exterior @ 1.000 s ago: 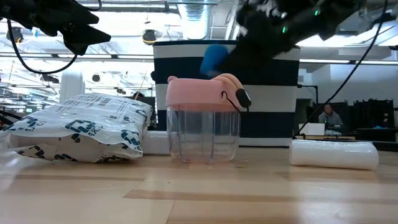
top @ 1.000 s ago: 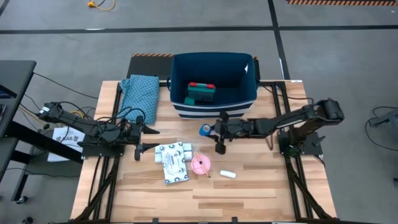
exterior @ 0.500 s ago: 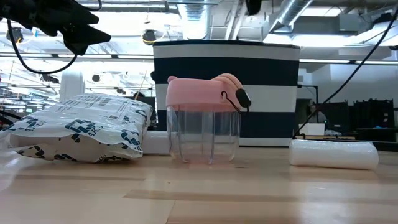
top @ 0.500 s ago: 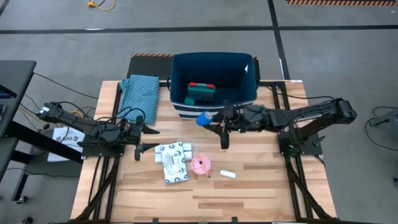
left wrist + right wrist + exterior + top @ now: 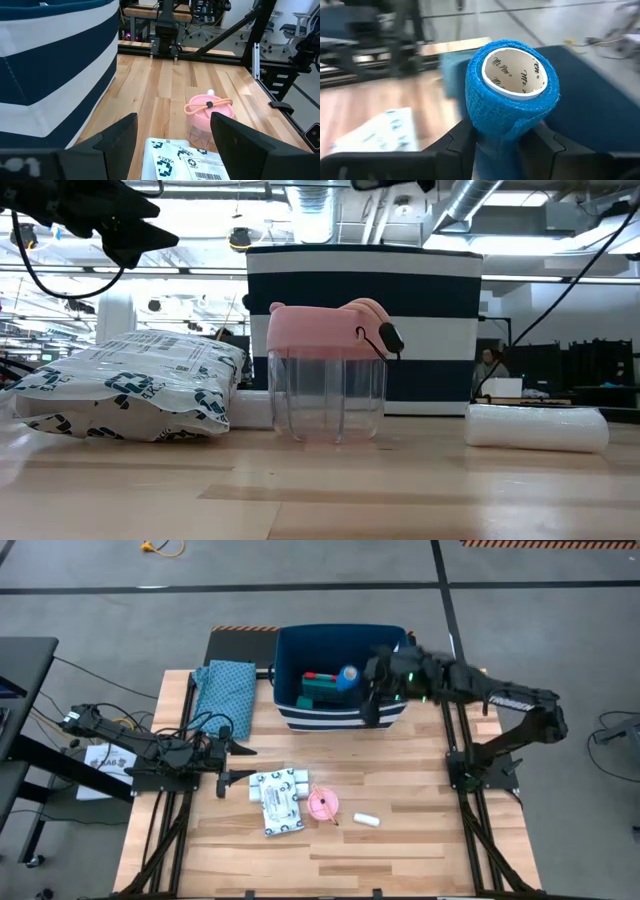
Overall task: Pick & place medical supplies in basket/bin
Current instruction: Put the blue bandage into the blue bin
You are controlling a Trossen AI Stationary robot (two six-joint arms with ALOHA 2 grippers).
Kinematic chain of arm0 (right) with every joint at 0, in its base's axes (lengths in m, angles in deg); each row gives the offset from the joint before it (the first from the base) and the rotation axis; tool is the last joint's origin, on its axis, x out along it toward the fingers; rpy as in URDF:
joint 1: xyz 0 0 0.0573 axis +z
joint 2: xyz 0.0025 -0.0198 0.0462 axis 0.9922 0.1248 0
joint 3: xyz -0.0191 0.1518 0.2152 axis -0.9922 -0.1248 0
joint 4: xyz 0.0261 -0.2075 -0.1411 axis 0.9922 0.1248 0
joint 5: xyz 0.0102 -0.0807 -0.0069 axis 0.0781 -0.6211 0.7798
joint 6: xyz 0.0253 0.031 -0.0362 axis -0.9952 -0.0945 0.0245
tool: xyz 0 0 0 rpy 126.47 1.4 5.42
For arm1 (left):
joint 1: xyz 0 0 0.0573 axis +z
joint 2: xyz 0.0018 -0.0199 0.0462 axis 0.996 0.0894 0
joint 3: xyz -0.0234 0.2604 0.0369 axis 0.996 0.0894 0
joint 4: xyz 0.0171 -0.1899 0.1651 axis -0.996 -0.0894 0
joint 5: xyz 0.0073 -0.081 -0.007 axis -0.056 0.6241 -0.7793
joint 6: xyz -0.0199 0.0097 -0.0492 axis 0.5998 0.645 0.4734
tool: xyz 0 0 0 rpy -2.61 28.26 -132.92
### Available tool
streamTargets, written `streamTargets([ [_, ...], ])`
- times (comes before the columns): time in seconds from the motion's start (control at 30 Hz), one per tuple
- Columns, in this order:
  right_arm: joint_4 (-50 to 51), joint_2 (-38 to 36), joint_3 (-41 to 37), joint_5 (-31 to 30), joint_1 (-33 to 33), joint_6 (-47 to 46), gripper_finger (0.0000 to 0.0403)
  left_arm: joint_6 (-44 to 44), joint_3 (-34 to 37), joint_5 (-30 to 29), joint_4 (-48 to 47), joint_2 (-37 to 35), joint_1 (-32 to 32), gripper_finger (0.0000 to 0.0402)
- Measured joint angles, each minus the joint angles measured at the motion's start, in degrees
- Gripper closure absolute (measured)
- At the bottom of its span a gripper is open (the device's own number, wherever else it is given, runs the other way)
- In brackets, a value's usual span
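High view: right gripper [image 5: 362, 680] over the bin [image 5: 400, 700], positioned for a drop.
Grasp: fingers clamp the blue roll [image 5: 512, 87].
Left gripper [image 5: 228, 764]: parked, spread empty.

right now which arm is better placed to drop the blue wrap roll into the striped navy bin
The right. Its end effector is shut on the blue wrap roll, held above the open navy fabric bin. The left end effector is open beside the white packet, away from the bin.

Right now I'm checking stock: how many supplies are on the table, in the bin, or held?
On table: 4 — white packet, white package under it, pink-lidded cup, white roll
In bin: 2 — teal-and-red box, small green item
Held by right gripper: 1 — blue bandage roll
Total: 7
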Motion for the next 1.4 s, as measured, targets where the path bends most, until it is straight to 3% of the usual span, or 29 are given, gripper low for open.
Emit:
streamTargets([
  [0.27, 2.67, 0.85, 1.15, 5.36, -16.83, 4.81, 0.0284, -0.15, 0.0, -0.04, 0.0, 0.0, 0.02, 0.0161],
  [0.53, 7.64, 10.12, 1.04, 10.94, -28.06, 5.38, 0.0284, -0.46, 0.0, -1.04, -0.02, 0.0, 0.0, 0.0161],
  [0.83, 11.15, 18.24, 1.01, 10.95, -31.6, 5.84, 0.0284, -0.46, 0.0, -1.43, -0.02, 0.02, 0.0, 0.0161],
  [1.23, 13.68, 20.44, 0.99, 9.49, -31.14, 6.88, 0.0275, -0.46, 0.0, -1.51, -0.5, 0.02, 0.01, 0.0161],
  [1.4, 13.5, 20.44, 0.99, 3.08, -29.83, 6.68, 0.0244, -0.48, 0.0, -1.53, -0.5, 0.02, 0.0, 0.0161],
])
